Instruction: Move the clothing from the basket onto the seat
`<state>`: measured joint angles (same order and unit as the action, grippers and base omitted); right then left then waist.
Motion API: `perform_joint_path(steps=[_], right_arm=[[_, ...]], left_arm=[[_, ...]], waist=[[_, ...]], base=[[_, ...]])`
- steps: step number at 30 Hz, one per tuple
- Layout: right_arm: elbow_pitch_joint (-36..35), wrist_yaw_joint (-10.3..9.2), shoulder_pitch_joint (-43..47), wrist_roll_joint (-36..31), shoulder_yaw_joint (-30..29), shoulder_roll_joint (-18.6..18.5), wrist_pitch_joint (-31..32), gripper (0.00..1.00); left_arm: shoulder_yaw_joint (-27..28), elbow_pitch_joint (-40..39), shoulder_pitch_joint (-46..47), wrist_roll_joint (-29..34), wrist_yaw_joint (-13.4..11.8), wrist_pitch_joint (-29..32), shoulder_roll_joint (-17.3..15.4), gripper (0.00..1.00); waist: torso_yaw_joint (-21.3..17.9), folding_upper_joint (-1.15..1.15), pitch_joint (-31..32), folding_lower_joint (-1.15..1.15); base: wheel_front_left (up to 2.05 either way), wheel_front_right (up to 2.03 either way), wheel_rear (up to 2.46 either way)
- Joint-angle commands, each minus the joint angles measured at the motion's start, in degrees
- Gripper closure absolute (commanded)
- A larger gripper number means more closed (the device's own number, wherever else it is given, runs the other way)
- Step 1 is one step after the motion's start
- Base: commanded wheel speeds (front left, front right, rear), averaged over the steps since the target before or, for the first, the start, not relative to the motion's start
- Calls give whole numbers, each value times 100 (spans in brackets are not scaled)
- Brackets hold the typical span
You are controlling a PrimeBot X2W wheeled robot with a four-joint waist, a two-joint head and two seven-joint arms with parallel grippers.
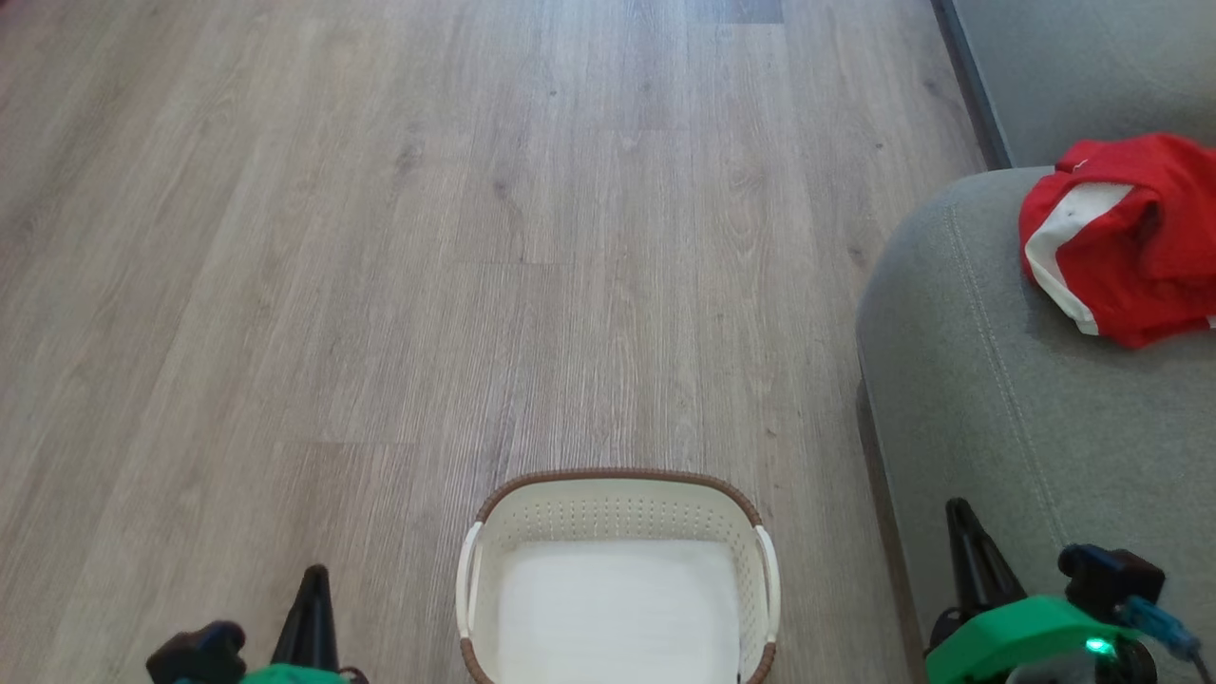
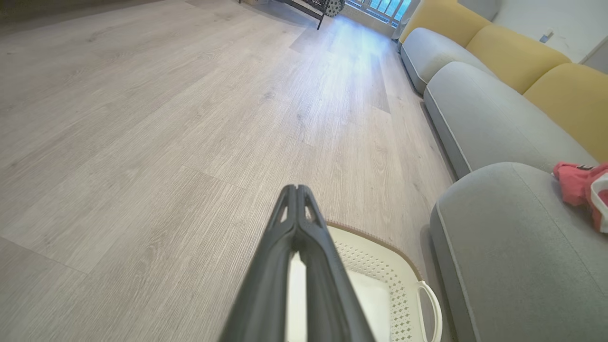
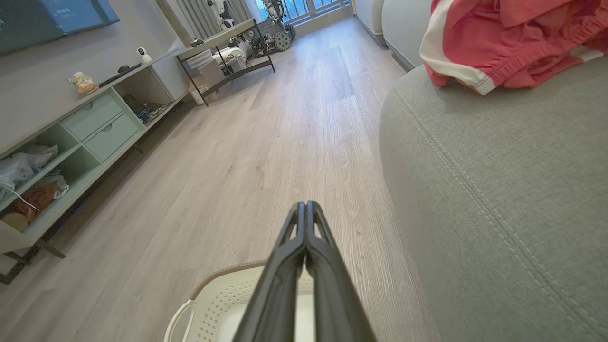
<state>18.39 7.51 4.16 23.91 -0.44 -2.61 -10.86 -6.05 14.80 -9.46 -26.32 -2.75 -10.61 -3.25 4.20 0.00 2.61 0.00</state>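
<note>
The red clothing (image 1: 1126,237) with white trim lies bunched on the grey-green seat (image 1: 988,399) at the right; it also shows as clothing (image 3: 513,40) and clothing (image 2: 582,187) in the wrist views. The cream basket (image 1: 617,508) stands on the floor at bottom centre with nothing inside, its white floor bare; basket (image 2: 375,266), basket (image 3: 213,304). My left gripper (image 1: 313,575) is low at the left of the basket, shut on nothing (image 2: 297,190). My right gripper (image 1: 958,508) sits by the seat's front edge, shut with nothing held (image 3: 305,205).
Pale wood floor (image 1: 380,237) spreads ahead and to the left. More grey sofa cushions (image 2: 475,109) with yellow backs (image 2: 513,57) run along the right. A green TV cabinet (image 3: 71,142) and a metal rack (image 3: 228,52) stand across the room.
</note>
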Motion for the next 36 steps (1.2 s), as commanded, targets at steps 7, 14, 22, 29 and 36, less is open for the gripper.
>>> perform_joint_path(steps=[7, 14, 22, 29, 36], right_arm=[[-243, 0, -348, 591, -73, -16, 142, 100], [-257, -1, -398, 1048, -112, -17, 259, 100], [-273, -1, -456, 1570, -157, -18, 393, 100], [-285, -1, -499, 1964, -191, -19, 493, 100], [-299, -1, -549, 2419, -230, -19, 609, 100]], left_arm=[[208, -165, 401, -563, 104, 133, -1, 100], [285, -159, 486, -1005, 171, 248, 1, 100], [373, -151, 584, -1509, 248, 381, 5, 100], [439, -145, 658, -1889, 307, 481, 7, 100], [517, -139, 743, -2327, 374, 596, 10, 100]], waist=[[-31, 0, -21, 0], [-60, 0, -40, 0], [-92, 0, -61, 0], [-117, 0, -78, 0], [-145, 0, -96, 0]], base=[[0, 0, 0], [0, 0, 0], [0, 0, 0], [0, 0, 0], [0, 0, 0]])
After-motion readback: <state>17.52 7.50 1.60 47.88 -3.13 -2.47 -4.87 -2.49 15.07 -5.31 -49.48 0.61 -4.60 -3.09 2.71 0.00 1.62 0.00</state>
